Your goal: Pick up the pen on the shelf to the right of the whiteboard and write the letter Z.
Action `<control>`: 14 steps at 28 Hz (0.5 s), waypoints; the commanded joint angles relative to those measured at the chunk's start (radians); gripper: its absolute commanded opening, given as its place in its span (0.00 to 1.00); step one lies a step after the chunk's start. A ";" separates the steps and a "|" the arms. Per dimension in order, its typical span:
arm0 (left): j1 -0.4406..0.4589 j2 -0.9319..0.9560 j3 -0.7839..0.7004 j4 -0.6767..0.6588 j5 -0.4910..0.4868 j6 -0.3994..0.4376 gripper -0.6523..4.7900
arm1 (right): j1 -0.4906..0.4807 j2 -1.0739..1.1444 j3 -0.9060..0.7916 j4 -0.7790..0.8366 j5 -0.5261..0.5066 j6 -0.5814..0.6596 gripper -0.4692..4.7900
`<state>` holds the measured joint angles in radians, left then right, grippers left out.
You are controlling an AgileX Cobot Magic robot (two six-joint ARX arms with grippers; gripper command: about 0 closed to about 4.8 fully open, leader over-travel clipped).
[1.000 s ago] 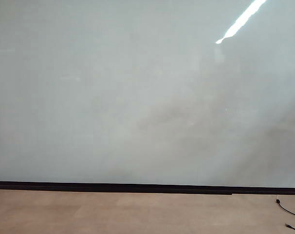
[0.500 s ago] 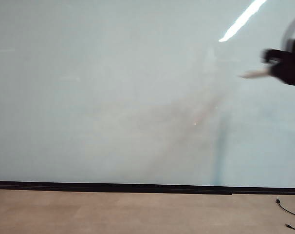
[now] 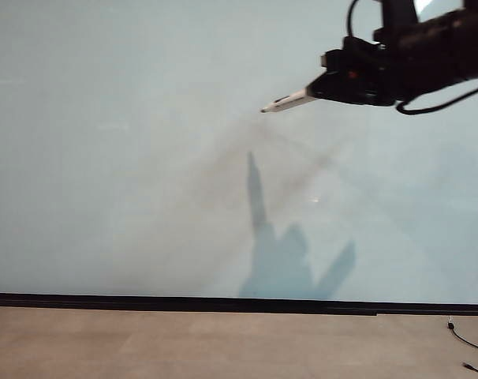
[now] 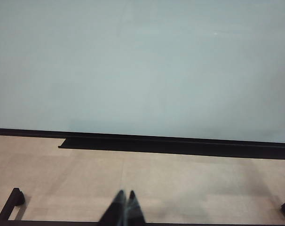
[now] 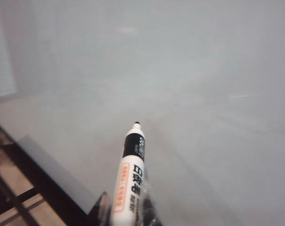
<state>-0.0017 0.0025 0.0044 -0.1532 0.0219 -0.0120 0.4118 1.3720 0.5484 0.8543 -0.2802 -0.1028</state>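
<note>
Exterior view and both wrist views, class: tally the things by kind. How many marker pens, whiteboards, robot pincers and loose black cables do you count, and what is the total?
Marker pen: 1
Whiteboard: 1
Pincers: 2, the right pincer shut on the pen at the board's upper right, the left pincer shut, low over the floor
Black cable: 1
Total: 5

The whiteboard (image 3: 144,158) runs past the exterior view's top and both sides. The right arm (image 3: 428,55) is cut off by that view's right edge, and the right gripper (image 3: 334,83) is blurred there. In the right wrist view the pen (image 5: 130,183) leaves the frame at its lower end. Only the tips of the left gripper (image 4: 123,212) show, pressed together.
</note>
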 commanded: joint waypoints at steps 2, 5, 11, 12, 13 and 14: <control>0.000 0.001 0.002 0.011 0.002 0.004 0.11 | 0.000 0.043 0.080 -0.024 -0.081 0.007 0.08; 0.000 0.001 0.002 0.011 0.001 0.004 0.11 | 0.000 0.077 0.142 -0.039 -0.108 0.066 0.08; 0.000 0.001 0.002 0.011 0.001 0.004 0.11 | 0.002 0.108 0.178 -0.011 -0.119 0.172 0.08; 0.000 0.001 0.002 0.011 0.001 0.004 0.11 | 0.007 0.108 0.178 -0.011 -0.119 0.176 0.08; 0.000 0.001 0.002 0.011 0.001 0.004 0.11 | 0.010 0.108 0.178 -0.011 -0.119 0.175 0.08; 0.000 0.001 0.002 0.011 0.001 0.004 0.11 | 0.010 0.108 0.178 -0.006 -0.119 0.177 0.08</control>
<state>-0.0017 0.0029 0.0044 -0.1528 0.0223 -0.0120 0.4179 1.4841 0.7223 0.8230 -0.3939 0.0650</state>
